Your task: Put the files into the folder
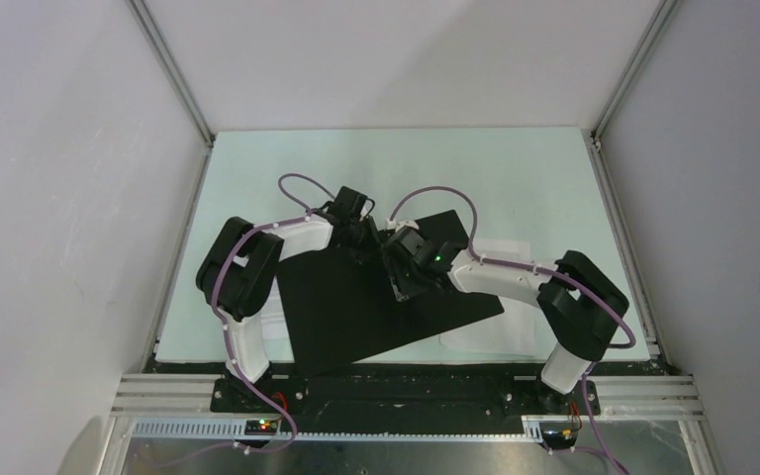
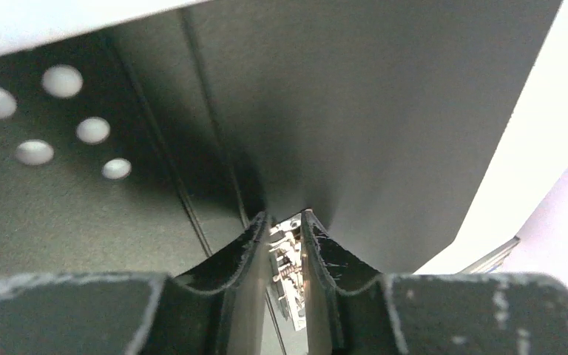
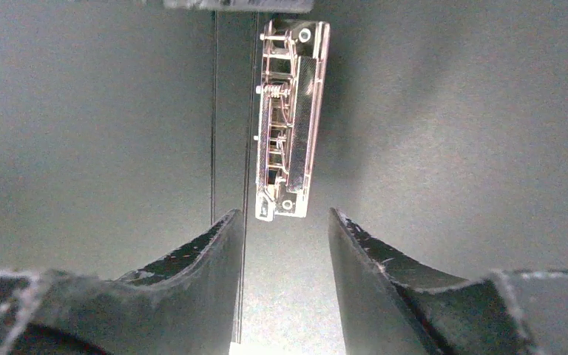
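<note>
The folder (image 1: pixel 356 317) lies open on the table with its black inside up; its red outside is hidden. A metal clip (image 3: pixel 285 118) is fixed along its spine. My left gripper (image 1: pixel 366 237) is down on the spine at the folder's far part. Its jaws stand narrowly apart with the clip (image 2: pixel 285 255) filling the gap (image 2: pixel 285 218). My right gripper (image 1: pixel 406 282) is open just short of the clip's near end (image 3: pixel 285 218), holding nothing. The files (image 1: pixel 500 336) are white sheets lying under the folder. They stick out at its right, and another sheet edge (image 1: pixel 272 327) shows at its left.
The pale green table (image 1: pixel 515 178) runs to a metal frame rail at the near edge (image 1: pixel 406 381). White walls close in on the left, back and right. Several round white spots (image 2: pixel 63 81) show on the folder's left flap.
</note>
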You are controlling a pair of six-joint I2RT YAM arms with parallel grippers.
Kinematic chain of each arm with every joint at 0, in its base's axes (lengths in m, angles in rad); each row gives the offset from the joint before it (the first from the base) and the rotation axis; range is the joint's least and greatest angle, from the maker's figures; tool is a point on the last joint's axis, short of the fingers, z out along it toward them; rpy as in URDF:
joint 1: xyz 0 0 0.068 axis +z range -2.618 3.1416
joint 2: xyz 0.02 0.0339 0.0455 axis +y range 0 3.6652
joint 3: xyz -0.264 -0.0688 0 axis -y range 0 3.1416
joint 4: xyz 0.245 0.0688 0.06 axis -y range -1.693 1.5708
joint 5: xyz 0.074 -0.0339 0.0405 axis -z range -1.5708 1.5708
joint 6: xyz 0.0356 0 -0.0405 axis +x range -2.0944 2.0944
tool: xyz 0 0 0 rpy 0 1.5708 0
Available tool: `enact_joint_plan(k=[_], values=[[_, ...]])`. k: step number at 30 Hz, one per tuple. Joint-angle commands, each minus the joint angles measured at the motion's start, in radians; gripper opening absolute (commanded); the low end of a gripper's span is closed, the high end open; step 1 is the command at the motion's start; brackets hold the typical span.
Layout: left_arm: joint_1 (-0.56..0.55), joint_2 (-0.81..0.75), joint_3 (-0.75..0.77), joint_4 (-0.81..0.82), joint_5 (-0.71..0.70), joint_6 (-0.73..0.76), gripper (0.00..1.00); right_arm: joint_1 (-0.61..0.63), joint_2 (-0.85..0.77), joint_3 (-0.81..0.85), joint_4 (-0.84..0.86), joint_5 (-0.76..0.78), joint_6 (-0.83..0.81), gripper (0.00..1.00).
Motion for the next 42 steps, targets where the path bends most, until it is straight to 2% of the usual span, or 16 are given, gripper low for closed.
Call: enact_joint_plan(k=[1, 7, 9, 16, 27, 30, 32, 42], values=[[-0.001, 0.013, -0.027, 0.008, -0.092, -0.072, 0.28, -0.019, -0.068, 0.060, -0.066, -0.020, 0.087, 0.46], [0.000, 0.018, -0.043, 0.007, -0.125, -0.103, 0.28, -0.016, 0.013, 0.108, -0.111, -0.027, 0.152, 0.27], [0.000, 0.018, -0.045, 0.007, -0.131, -0.109, 0.28, -0.008, 0.036, 0.114, -0.111, -0.034, 0.157, 0.26], [0.000, 0.025, -0.050, 0.007, -0.129, -0.113, 0.27, 0.004, 0.086, 0.124, -0.125, -0.042, 0.169, 0.26], [0.000, 0.028, -0.050, 0.007, -0.131, -0.109, 0.26, 0.005, 0.078, 0.123, -0.136, -0.022, 0.170, 0.25], [0.001, 0.032, -0.050, 0.007, -0.130, -0.108, 0.26, 0.006, 0.059, 0.124, -0.126, -0.037, 0.170, 0.34], [0.000, 0.033, -0.049, 0.006, -0.129, -0.107, 0.26, 0.003, 0.048, 0.124, -0.120, -0.037, 0.174, 0.35], [0.000, 0.042, -0.050, 0.006, -0.131, -0.104, 0.26, -0.003, 0.044, 0.124, -0.099, -0.035, 0.187, 0.28]])
